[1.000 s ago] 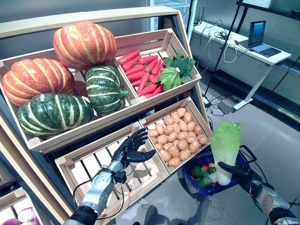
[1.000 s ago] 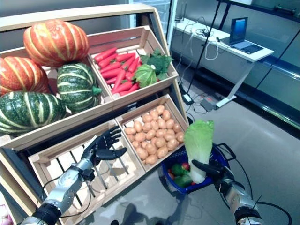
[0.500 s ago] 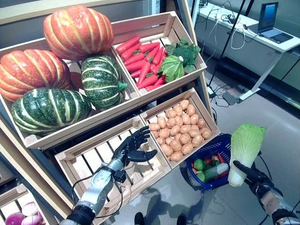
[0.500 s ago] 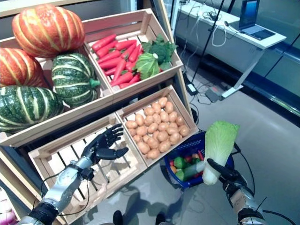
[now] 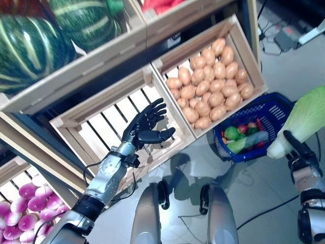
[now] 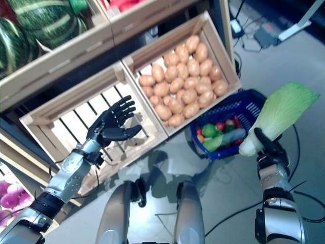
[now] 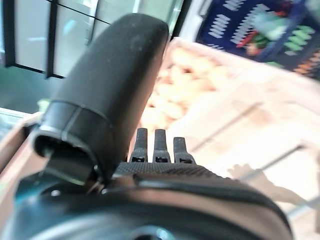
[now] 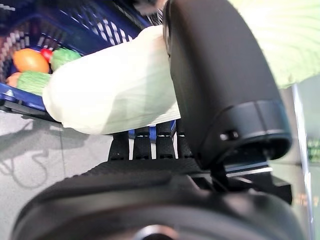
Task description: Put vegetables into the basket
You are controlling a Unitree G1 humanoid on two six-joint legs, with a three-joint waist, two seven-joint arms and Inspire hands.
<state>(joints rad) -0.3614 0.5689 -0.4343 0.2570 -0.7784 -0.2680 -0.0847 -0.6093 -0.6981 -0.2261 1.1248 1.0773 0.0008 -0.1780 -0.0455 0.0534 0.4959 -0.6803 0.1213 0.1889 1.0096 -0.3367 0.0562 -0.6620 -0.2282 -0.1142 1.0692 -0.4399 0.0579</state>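
Observation:
My right hand [image 6: 269,147] is shut on a pale green napa cabbage [image 6: 278,116], holding it by its white base just right of the blue basket [image 6: 231,108] and a little above the floor. The cabbage leans up to the right. It also shows in the right wrist view [image 8: 115,90], with the basket [image 8: 100,30] past it. The basket holds a green pepper [image 5: 231,133], a long leafy vegetable with a pale stem and small red vegetables. My left hand [image 5: 144,129] is open and empty, fingers spread, over the empty slatted crate [image 5: 101,122].
The wooden stand [image 5: 86,66] fills the left and top. A crate of potatoes [image 5: 213,76] stands right behind the basket. A crate of purple onions [image 5: 20,221] is at the lower left. Grey floor lies in front of the basket.
The camera has tilted down, so the whole scene has shifted up. My right hand has carried the cabbage from over the basket out to its right side. The left hand stays over the empty crate.

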